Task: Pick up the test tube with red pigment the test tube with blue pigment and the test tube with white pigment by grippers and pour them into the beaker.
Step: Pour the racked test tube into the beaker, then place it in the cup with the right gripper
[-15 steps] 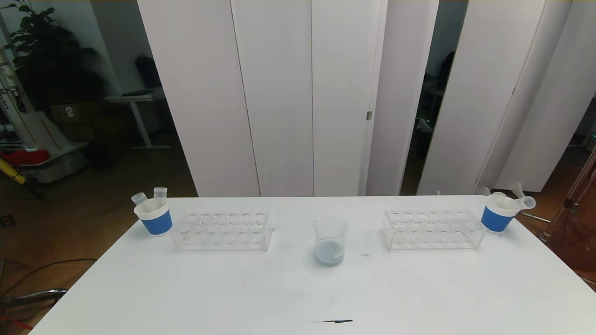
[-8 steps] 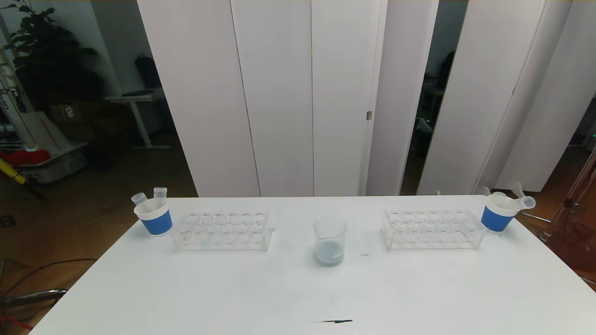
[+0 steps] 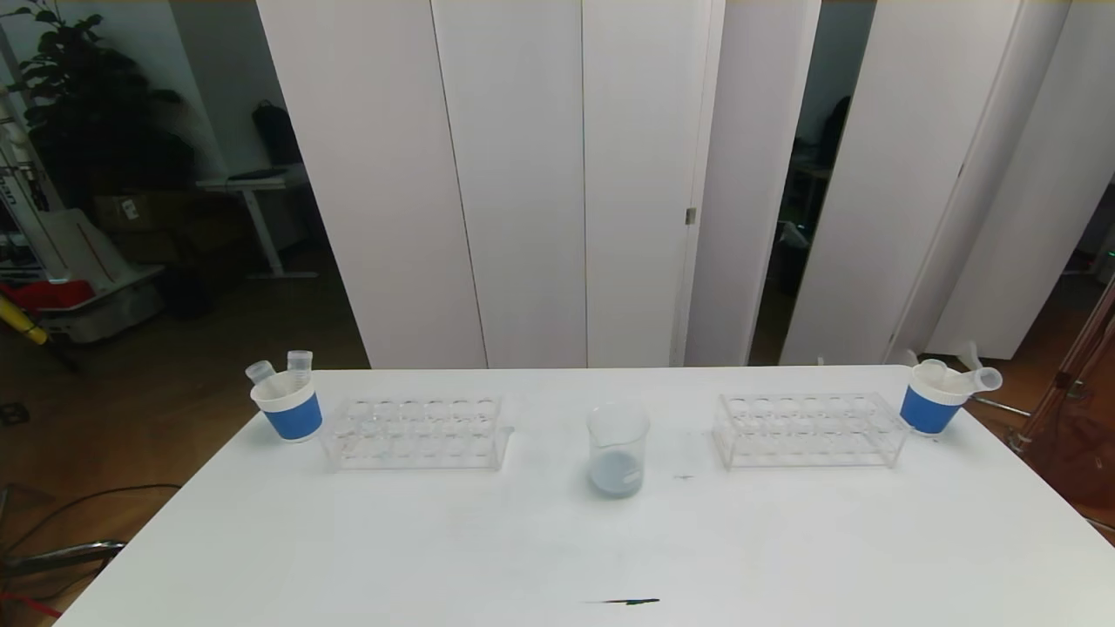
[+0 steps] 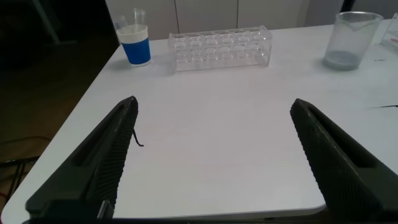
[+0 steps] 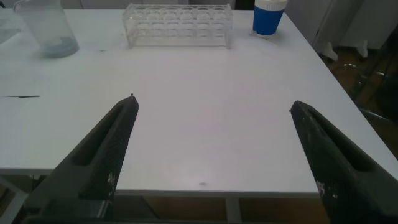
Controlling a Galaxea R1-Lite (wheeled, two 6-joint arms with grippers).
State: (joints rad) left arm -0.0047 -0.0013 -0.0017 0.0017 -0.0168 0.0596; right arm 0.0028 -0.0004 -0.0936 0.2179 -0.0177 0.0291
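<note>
The clear beaker [image 3: 618, 451] stands mid-table with a pale bluish layer at its bottom; it also shows in the left wrist view [image 4: 351, 40] and the right wrist view [image 5: 46, 28]. No test tube with red, blue or white pigment is in view. Clear tubes [image 3: 299, 364] poke out of the left paper cup [image 3: 287, 409], and others [image 3: 984, 379] out of the right cup [image 3: 929, 402]. My left gripper [image 4: 214, 102] hangs open over the table's near left edge, holding nothing. My right gripper [image 5: 214, 102] is open and empty over the near right edge. Neither shows in the head view.
Two empty clear racks sit on the white table [image 3: 557, 549], one to the left of the beaker [image 3: 416, 431] and one to the right [image 3: 806, 427]. A thin black mark [image 3: 623, 601] lies near the front edge. White panels stand behind the table.
</note>
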